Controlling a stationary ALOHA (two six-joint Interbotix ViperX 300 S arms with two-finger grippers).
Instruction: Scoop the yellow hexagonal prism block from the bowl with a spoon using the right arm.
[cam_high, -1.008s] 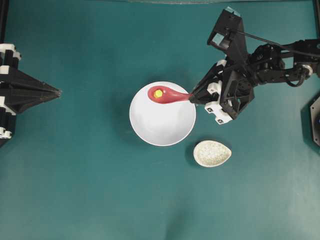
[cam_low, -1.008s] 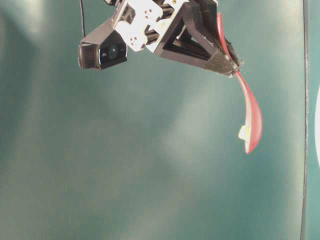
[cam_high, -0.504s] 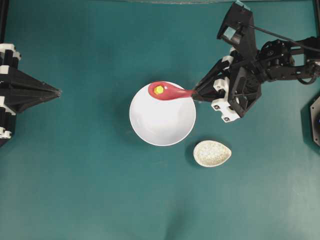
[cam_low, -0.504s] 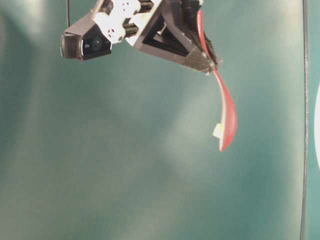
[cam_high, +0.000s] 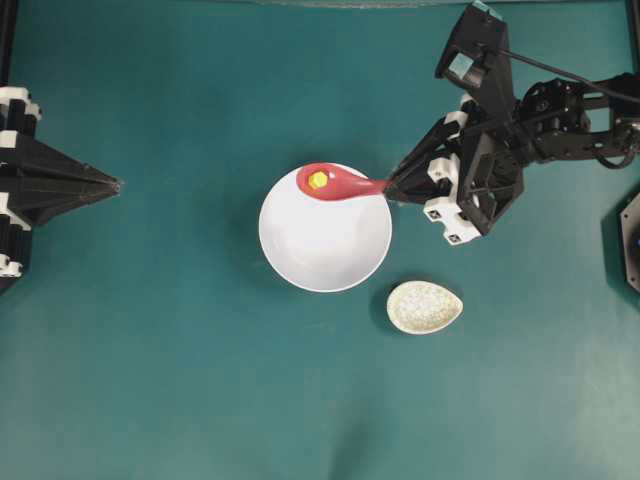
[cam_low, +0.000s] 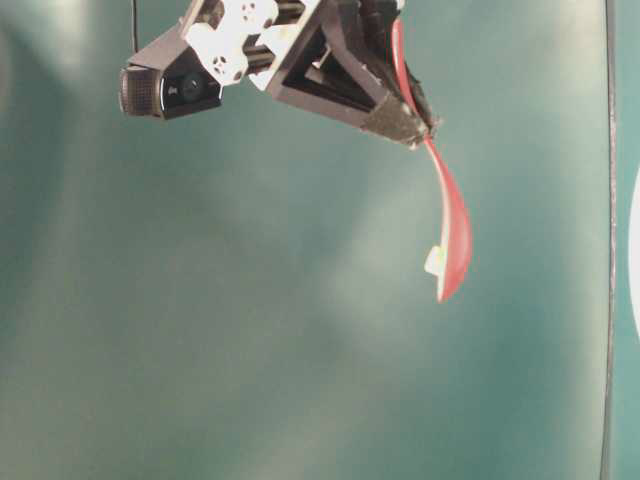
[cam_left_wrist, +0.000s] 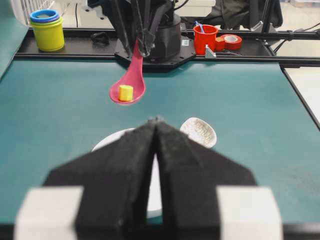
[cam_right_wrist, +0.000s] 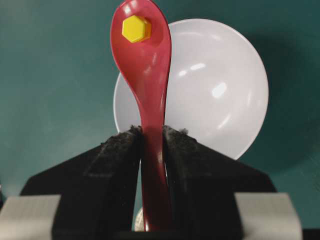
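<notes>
— Since one second ago, what moves?
— Right black lattice gripper (cam_high: 392, 188) goes higher and carries the glossy pinkish-red spoon (cam_high: 335, 184) up from the round white bowl (cam_high: 325, 245).
— Its grip?
— Clamped on the spoon handle. The tiny yellow hexagonal block (cam_right_wrist: 136, 29) sits in the spoon head. Left pointed gripper (cam_left_wrist: 156, 121) is pressed closed, holding nothing.

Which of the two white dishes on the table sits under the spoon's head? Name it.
The bowl, the large plain round one; the spoon holding the yellow hexagonal prism block hangs over its rim. The speckled oval dish lies apart.
</notes>
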